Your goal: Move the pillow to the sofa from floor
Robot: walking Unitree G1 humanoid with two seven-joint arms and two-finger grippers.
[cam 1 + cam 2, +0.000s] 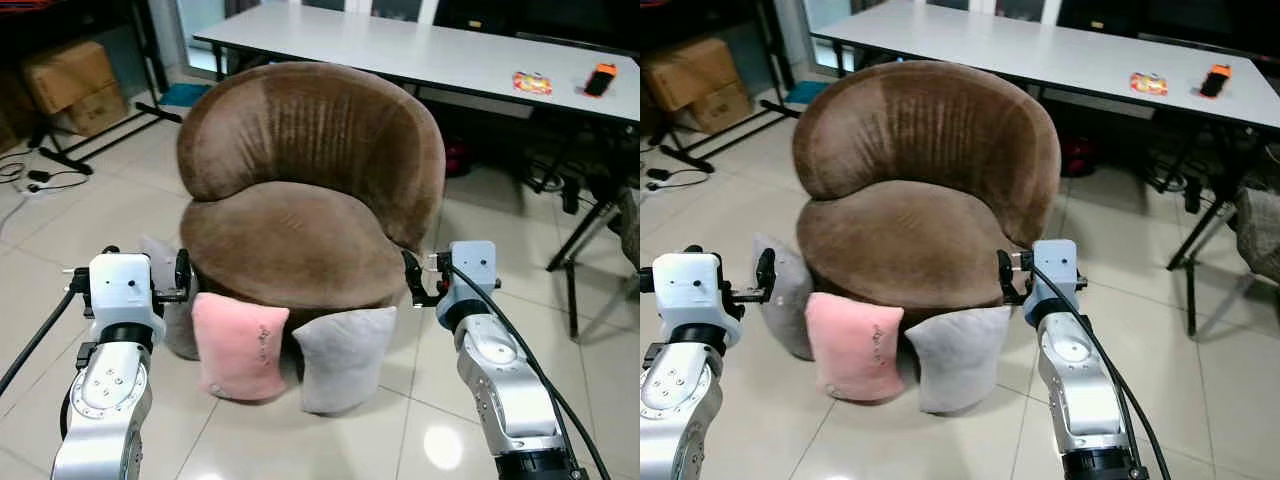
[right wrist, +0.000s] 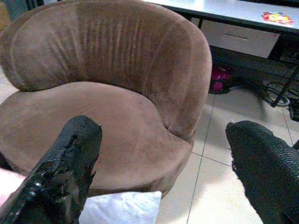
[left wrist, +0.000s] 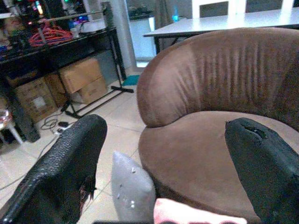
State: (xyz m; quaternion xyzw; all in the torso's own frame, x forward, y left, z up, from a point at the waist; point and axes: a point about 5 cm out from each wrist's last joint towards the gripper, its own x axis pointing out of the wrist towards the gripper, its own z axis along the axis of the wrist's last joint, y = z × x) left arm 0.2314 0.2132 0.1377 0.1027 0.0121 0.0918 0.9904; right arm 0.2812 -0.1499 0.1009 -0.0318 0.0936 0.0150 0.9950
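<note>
A brown round sofa chair [image 1: 300, 230] stands in front of me on the tiled floor. Three pillows lean upright against its front base: a pink pillow [image 1: 238, 345] in the middle, a grey pillow [image 1: 345, 355] to its right, and another grey pillow [image 1: 783, 298] at the left. My left gripper [image 1: 181, 272] is raised beside the seat's left edge, just above the left grey pillow. My right gripper [image 1: 411, 278] is raised at the seat's right edge. Both wrist views show the black fingers [image 3: 65, 172] [image 2: 65, 168] spread wide with nothing between them.
A long white table [image 1: 420, 50] stands behind the sofa, carrying an orange object [image 1: 600, 78] and a colourful packet [image 1: 532, 83]. Its black legs [image 1: 572, 265] stand at the right. Cardboard boxes [image 1: 70, 80], a black stand and floor cables [image 1: 40, 180] are at the left.
</note>
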